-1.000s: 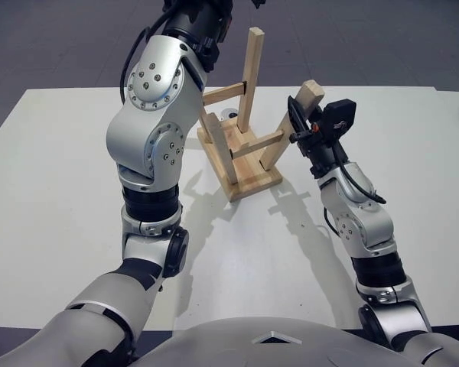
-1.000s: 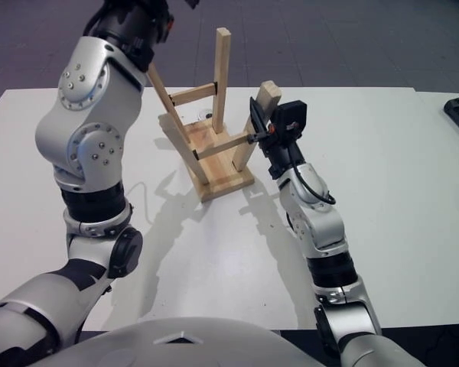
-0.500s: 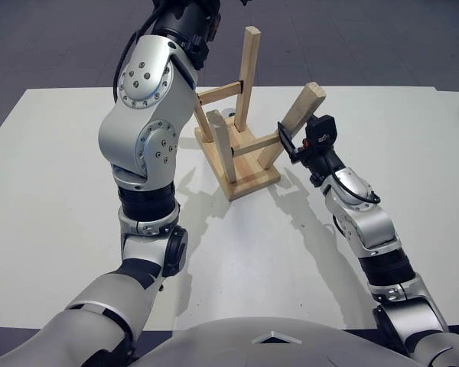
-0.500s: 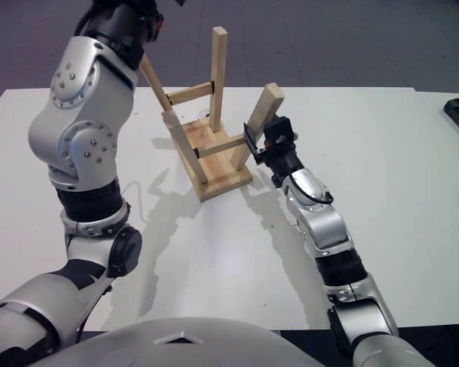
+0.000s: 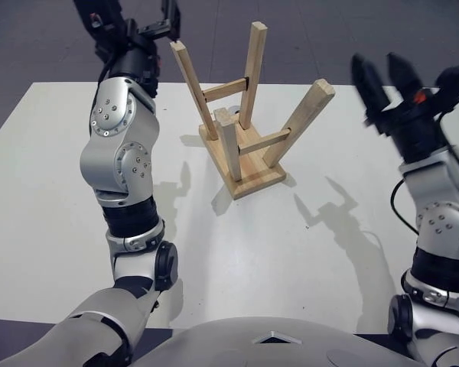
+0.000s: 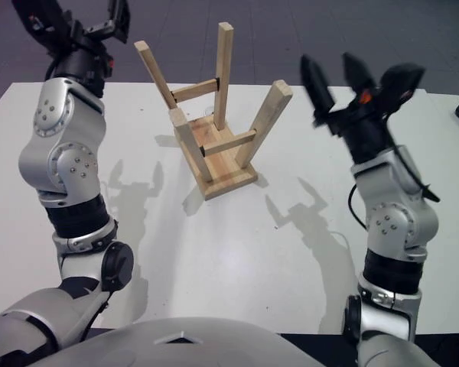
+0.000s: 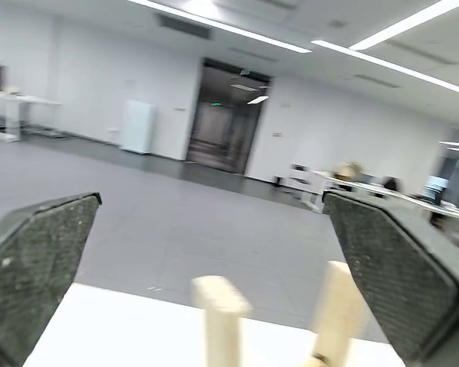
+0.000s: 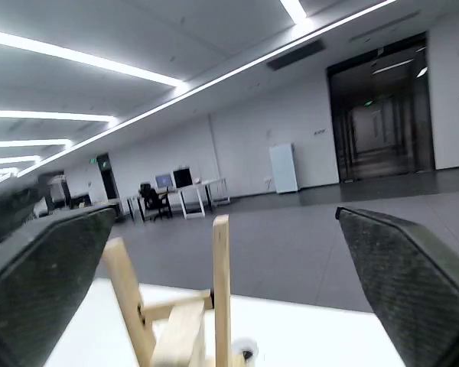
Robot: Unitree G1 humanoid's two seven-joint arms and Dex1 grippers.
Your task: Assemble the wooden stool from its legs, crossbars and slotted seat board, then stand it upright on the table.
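On the white table (image 5: 46,191), far of centre: the wooden stool (image 5: 245,153) sits upside down. Its seat board (image 5: 252,182) lies flat on the tabletop and its four legs point up.

- Legs: the far-left leg (image 5: 190,84) leans left. The far leg (image 5: 252,73) is close to upright. The right leg (image 5: 302,122) leans right. The near leg (image 5: 229,145) stands closest to me.
- Crossbars: I see one crossbar (image 5: 224,90) seated between the far-left and far legs. A lower crossbar (image 5: 262,141) runs between the near and right legs. Both look fully seated, though I can't make out the joints.

Left gripper (image 5: 130,19): held high at the far left, above table level, left of the far-left leg's top. The claw is spread wide with nothing between the fingers. In the left wrist view both pads (image 7: 30,260) frame the room, with two leg tops farther off between them. I see no contact with the stool.

Right gripper (image 6: 333,69): held up to the right of the stool, well apart from the right leg. Its fingers are also spread and empty. In the right wrist view its pads (image 8: 405,267) sit wide apart, with the stool's legs beyond them.

Neither arm touches the stool, and the stool is not yet standing on its legs.
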